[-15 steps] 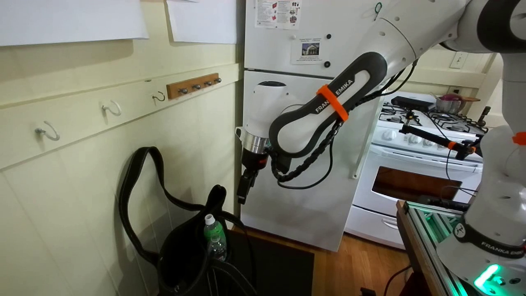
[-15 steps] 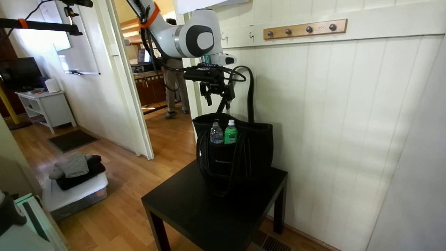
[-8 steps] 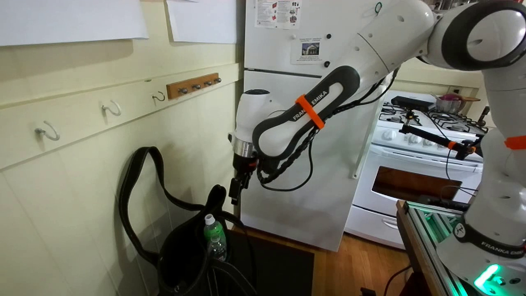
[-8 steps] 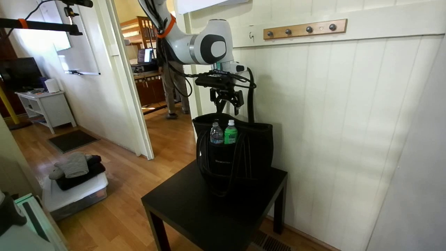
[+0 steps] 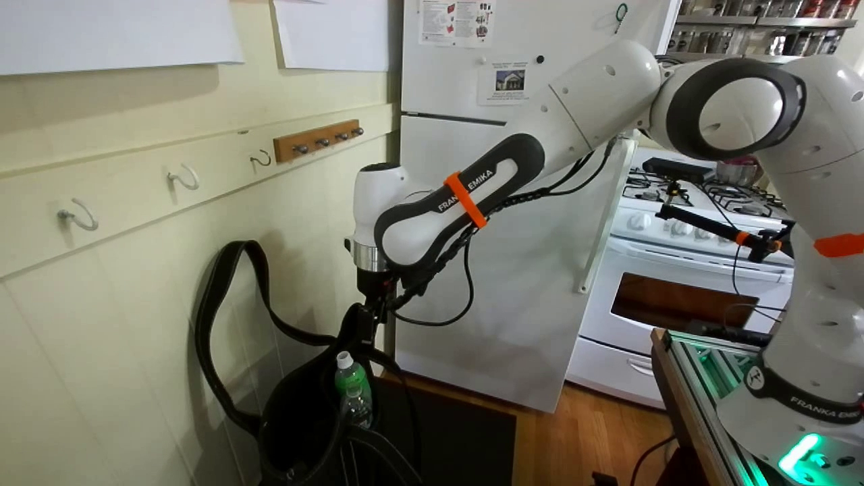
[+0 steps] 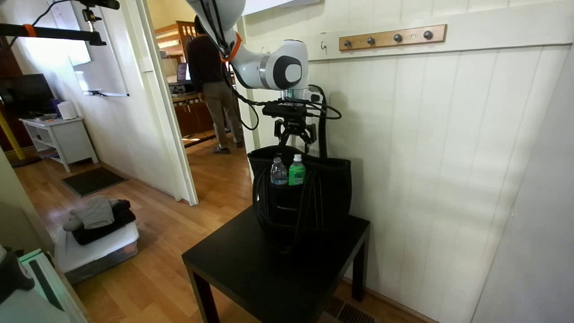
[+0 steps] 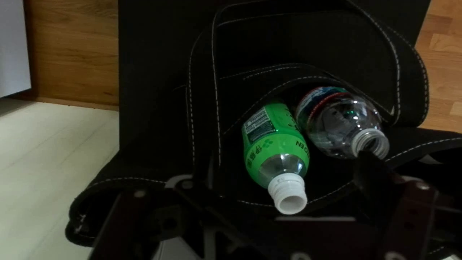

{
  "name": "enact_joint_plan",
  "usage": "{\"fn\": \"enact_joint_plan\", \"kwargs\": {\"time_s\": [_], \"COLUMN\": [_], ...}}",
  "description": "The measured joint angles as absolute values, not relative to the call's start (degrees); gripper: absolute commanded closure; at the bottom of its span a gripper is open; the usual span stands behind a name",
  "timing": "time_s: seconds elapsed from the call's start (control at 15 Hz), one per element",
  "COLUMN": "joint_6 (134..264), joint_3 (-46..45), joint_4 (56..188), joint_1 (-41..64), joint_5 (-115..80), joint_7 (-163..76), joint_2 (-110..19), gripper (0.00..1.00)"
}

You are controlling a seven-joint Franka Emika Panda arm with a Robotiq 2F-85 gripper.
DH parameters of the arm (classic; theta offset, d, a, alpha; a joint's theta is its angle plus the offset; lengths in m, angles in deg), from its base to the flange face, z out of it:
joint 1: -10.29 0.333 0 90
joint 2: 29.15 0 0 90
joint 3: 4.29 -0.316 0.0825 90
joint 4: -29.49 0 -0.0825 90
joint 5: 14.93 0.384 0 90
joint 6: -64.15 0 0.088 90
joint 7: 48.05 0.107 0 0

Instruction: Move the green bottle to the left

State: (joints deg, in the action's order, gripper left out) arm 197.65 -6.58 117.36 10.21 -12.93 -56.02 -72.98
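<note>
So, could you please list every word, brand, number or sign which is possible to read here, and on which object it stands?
"FRAN… EMIKA": the arm, interrupted by an orange band.
"FRANKA EMI…": the base, ending unclear.
"…OEN": the green bottle, beginning unclear.
"伊藤園", probably: same bottle, blurred.
Too small or blurred: fine print on that bottle, label of the clear bottle, print on the bag, papers on the fridge.

The green bottle (image 7: 276, 144) has a gap toward the strap (image 7: 203, 97); the clear bottle (image 7: 337, 122) crowds its other side.
</note>
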Motion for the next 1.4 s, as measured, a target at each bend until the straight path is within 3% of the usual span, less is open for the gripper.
{"fn": "enact_joint_plan", "kwargs": {"time_s": [0.73, 0.8, 0.87, 1.0, 1.07, 1.27, 1.33, 1.4], "joint_6": [205.04, 206.24, 207.29, 208.99, 209.31, 209.40, 209.40, 209.40], "joint_3": [-7.93, -8.13, -8.40, -8.83, -9.02, -9.25, -9.25, -9.25], "joint_4": [110.37, 110.31, 110.28, 110.25, 110.15, 109.61, 109.45, 109.29], "joint_1": [11.01, 10.99, 10.94, 10.86, 10.82, 10.82, 10.83, 10.83], "joint_5": [-13.91, -13.91, -13.91, -13.91, -13.91, -13.91, -13.91, -13.91], "joint_7": [-58.97, -59.19, -59.45, -59.78, -59.97, -60.35, -60.42, -60.47], "joint_2": [-81.28, -81.63, -81.94, -82.46, -82.71, -83.33, -83.50, -83.65], "gripper": [0.00, 0.02, 0.25, 0.30, 0.14, 0.00, 0.33, 0.29]}}
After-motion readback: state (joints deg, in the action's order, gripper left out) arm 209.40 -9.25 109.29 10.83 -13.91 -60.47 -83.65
